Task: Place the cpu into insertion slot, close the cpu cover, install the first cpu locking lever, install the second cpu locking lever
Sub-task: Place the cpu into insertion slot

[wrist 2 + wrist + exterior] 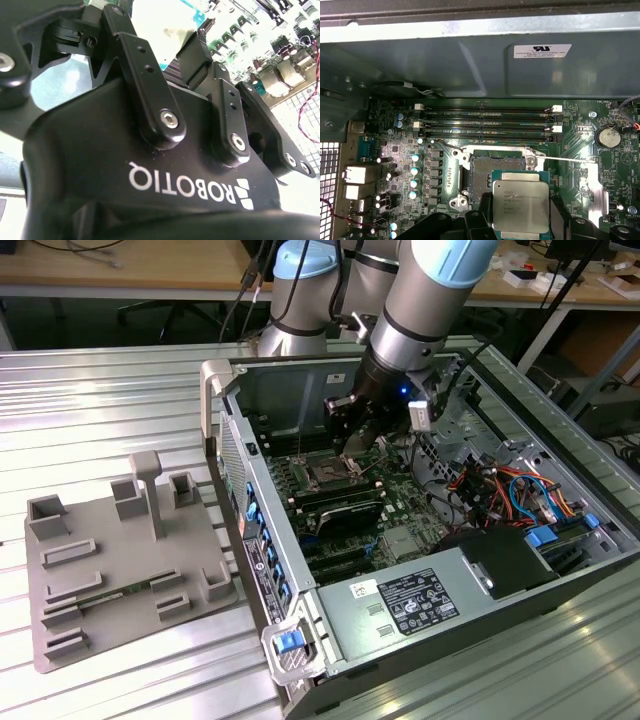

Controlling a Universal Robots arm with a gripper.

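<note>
In the first wrist view the cpu (pixel 521 205), a flat square chip with a silver-grey face and a green edge, hangs between the black fingers of my gripper (pixel 517 219), which is shut on it. Partly covered by the chip is the insertion slot (pixel 484 175), a dark square socket with a silver rim. A thin wire lever (pixel 570 159) runs out from the socket's corner. In the exterior view my gripper (pixel 352 445) hovers just above the insertion slot (pixel 328 476) inside the open computer case. I cannot make out the cpu cover for sure.
Long black memory slots (pixel 485 122) and the grey case wall (pixel 470 65) lie beyond the socket. A coin battery (pixel 608 136) sits beside it. In the exterior view a grey fixture tray (pixel 120 560) lies left of the case, with the power supply (pixel 410 605) and cable bundles (pixel 500 490) inside.
</note>
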